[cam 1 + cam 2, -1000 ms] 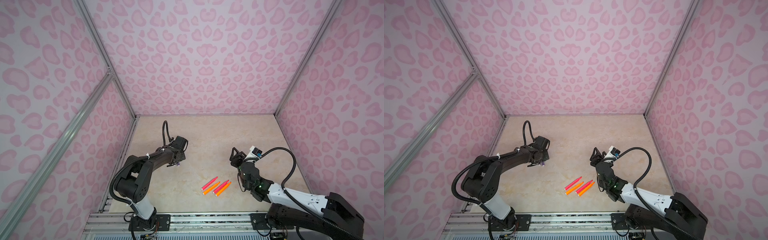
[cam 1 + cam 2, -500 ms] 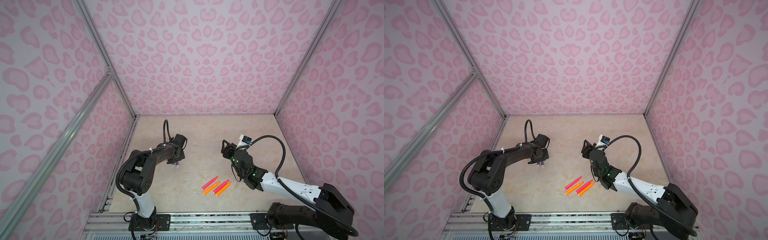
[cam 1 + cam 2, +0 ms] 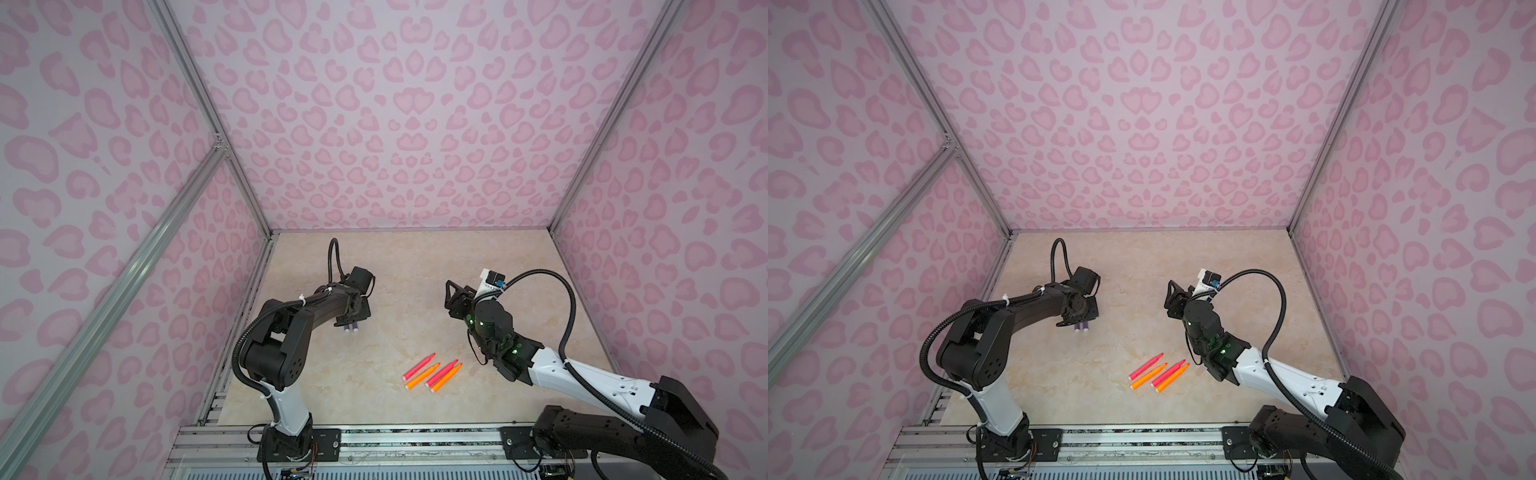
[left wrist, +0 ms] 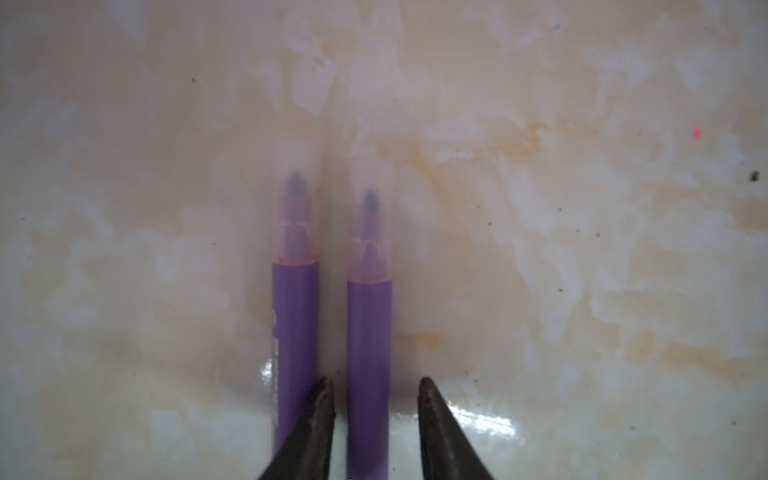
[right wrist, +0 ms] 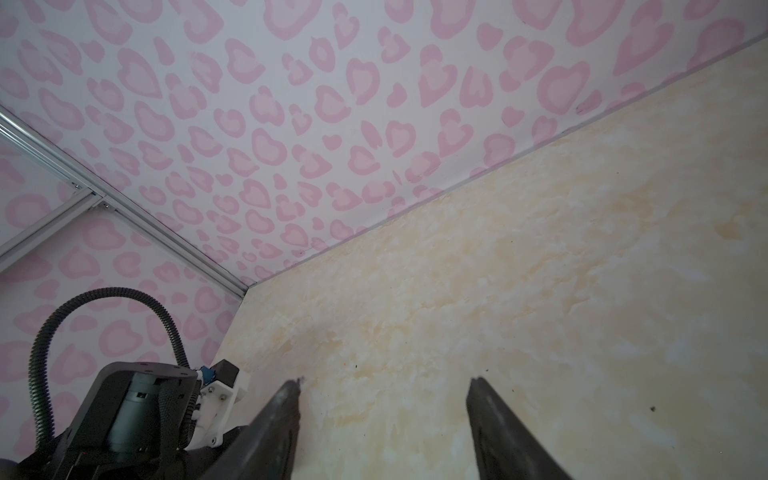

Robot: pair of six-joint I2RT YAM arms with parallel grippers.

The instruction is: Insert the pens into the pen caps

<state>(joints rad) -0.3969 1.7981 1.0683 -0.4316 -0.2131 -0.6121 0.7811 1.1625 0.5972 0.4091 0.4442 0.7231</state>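
Left gripper (image 4: 374,384) has released purple pen (image 4: 369,324) (jaws apart).

Marbled tabletop (image 3: 415,266) (pink-patterned walls (image 3: 395,124))

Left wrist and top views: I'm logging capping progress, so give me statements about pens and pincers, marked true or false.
1. The two slim purple marker pens wear clear plastic caps over their tips. True.
2. The left pincer is clamped on both purple pens. False: its jaws stand apart around one pen only.
3. The right pincer holds an orange pen. False: it is open and empty.
4. Four pink-red and orange pens lie side by side on the beige marbled table. True.
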